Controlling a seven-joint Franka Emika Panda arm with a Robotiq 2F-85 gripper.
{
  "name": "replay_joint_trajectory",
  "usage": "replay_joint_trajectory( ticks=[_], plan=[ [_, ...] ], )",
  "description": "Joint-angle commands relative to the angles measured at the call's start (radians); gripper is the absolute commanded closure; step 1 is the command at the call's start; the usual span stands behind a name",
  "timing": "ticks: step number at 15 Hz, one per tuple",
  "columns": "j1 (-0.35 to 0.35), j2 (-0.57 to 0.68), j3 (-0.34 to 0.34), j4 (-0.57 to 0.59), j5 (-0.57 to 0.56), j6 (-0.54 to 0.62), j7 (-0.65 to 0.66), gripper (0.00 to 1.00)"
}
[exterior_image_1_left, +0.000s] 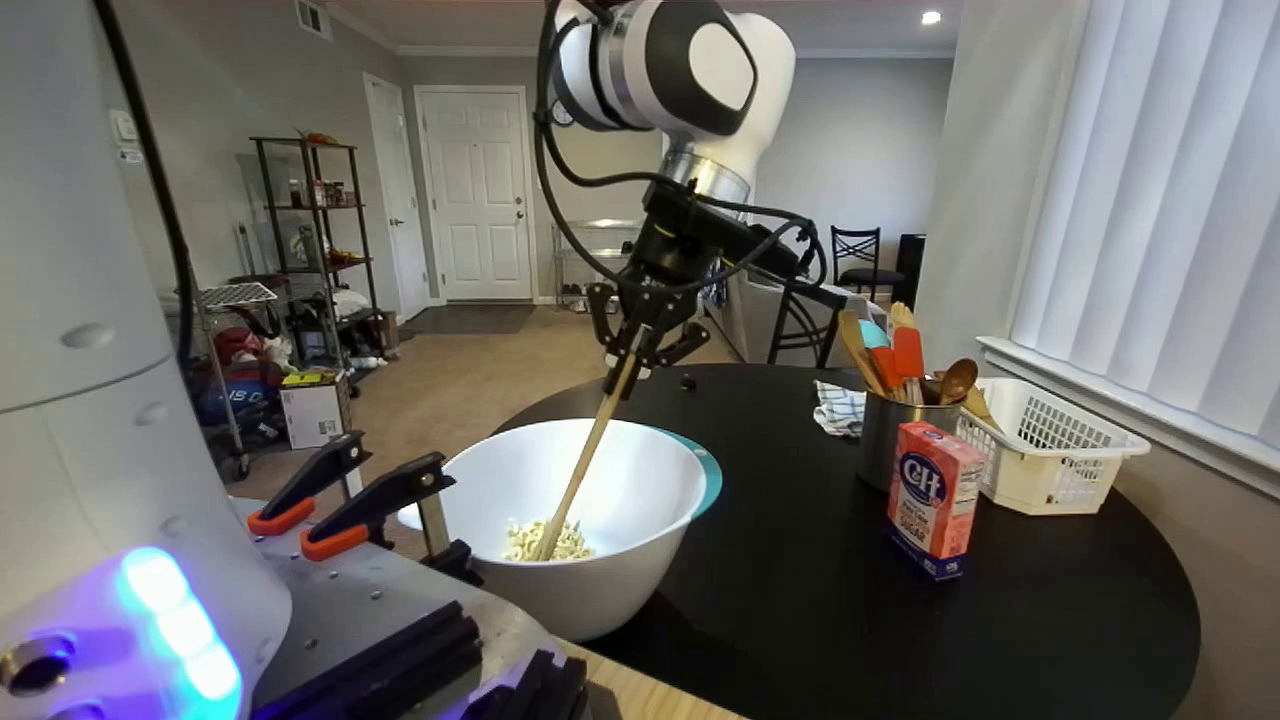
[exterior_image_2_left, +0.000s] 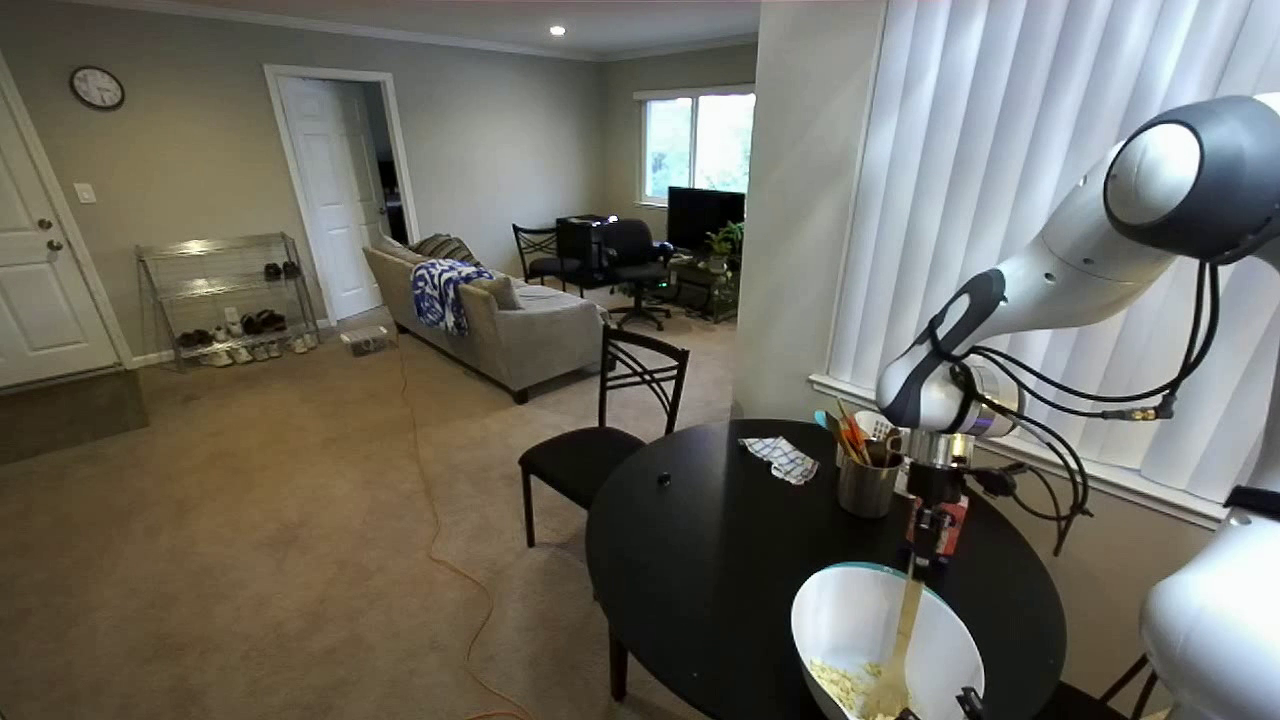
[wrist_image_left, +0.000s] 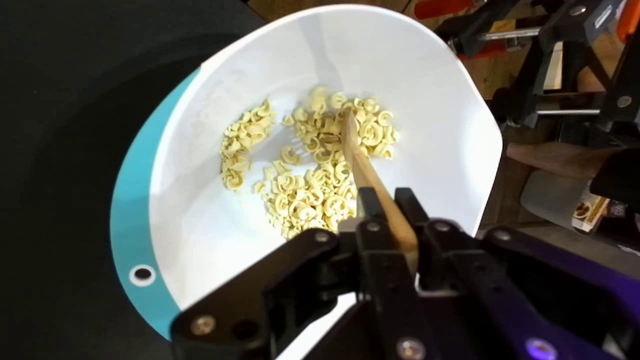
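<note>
While the wooden utensil (exterior_image_1_left: 592, 450) is held in the gripper (wrist_image_left: 389, 202), its fingers narrowed firmly around the handle, the lower end is seen among the curled pasta (wrist_image_left: 310, 200) at the bottom of the white bowl (wrist_image_left: 425, 90), below and to one side of the fingertips. From this, a stirring step is judged to be in hand and only partly done, since the pasta is spread in separate patches, one of them set off to the left of the utensil in the wrist view. For the next move, a secure grip and a low sideways sweep are called for, with the tip held near the bottom so that pasta is gathered rather than flung.

As for edges, the bowl's rim must be minded on every side below the gripper. In the wrist view, more room is left toward the teal band (wrist_image_left: 131, 215) than toward the opposite wall. Just past that wall, a black-and-orange clamp (exterior_image_1_left: 385, 503) is set; whether the bowl is touched by it cannot be told. Above the rim, open air is found for a lift. Well apart, to the gripper's right in an exterior view, a sugar box (exterior_image_1_left: 935, 495) and a metal canister (exterior_image_1_left: 883, 432) are stood on the black table (exterior_image_1_left: 800, 600), so wide swings that way are best limited.
</note>
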Motion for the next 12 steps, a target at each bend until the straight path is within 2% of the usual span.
replay_joint_trajectory(
  ticks=[1, 12],
  plan=[
    [0.01, -0.016, 0.02, 0.007, 0.031, -0.003, -0.045, 0.94],
    [0.015, -0.002, 0.045, 0.027, 0.049, 0.077, -0.166, 0.94]
  ],
)
